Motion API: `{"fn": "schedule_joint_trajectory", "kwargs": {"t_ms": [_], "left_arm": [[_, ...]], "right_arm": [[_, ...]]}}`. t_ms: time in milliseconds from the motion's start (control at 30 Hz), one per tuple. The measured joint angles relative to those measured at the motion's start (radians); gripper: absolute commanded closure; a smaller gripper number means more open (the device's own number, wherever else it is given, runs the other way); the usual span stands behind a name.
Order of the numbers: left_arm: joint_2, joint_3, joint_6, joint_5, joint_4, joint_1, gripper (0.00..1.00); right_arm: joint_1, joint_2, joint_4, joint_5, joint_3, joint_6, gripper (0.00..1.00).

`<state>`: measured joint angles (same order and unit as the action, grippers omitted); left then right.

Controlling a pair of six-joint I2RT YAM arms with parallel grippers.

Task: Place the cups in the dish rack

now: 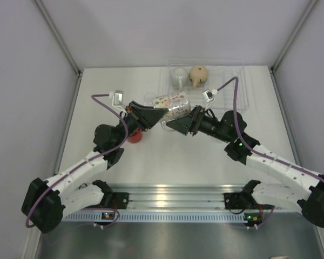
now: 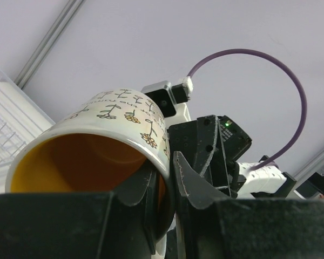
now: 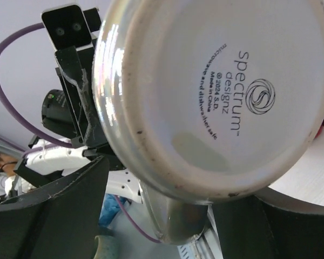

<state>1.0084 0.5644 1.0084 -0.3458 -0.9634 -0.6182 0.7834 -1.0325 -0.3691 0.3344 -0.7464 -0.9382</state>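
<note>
Grey walls are closing in a white table (image 1: 167, 162), with both arms meeting above its middle.
The left gripper (image 1: 157, 114) is pinching the rim of a flowered mug (image 1: 173, 101), holding it tilted in the air just before the dish rack (image 1: 243, 89) at the far edge. The right gripper (image 1: 174, 124) is straddling its base, fingers spread.

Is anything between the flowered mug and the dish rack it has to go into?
Nothing visible. The flowered mug, held up by the left gripper, is just short of the dish rack. A white mug and a tan mug sit in its left part; the right part looks free.
</note>
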Motion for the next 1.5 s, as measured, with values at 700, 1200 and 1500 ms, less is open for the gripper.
{"fn": "schedule_joint_trajectory", "kwargs": {"t_ms": [700, 1200, 1500], "left_arm": [[0.037, 0.0, -0.045, 0.055, -0.192, -0.07, 1.0], [0.048, -0.008, -0.069, -0.015, -0.217, -0.091, 0.36], [0.02, -0.01, -0.112, -0.023, -0.134, -0.094, 0.02]], "right_arm": [[0.006, -0.057, -0.21, 0.071, 0.01, -0.112, 1.0], [0.008, 0.018, -0.127, 0.024, 0.046, -0.058, 1.0], [-0.014, 0.058, -0.006, -0.035, 0.046, -0.02, 1.0]]}}
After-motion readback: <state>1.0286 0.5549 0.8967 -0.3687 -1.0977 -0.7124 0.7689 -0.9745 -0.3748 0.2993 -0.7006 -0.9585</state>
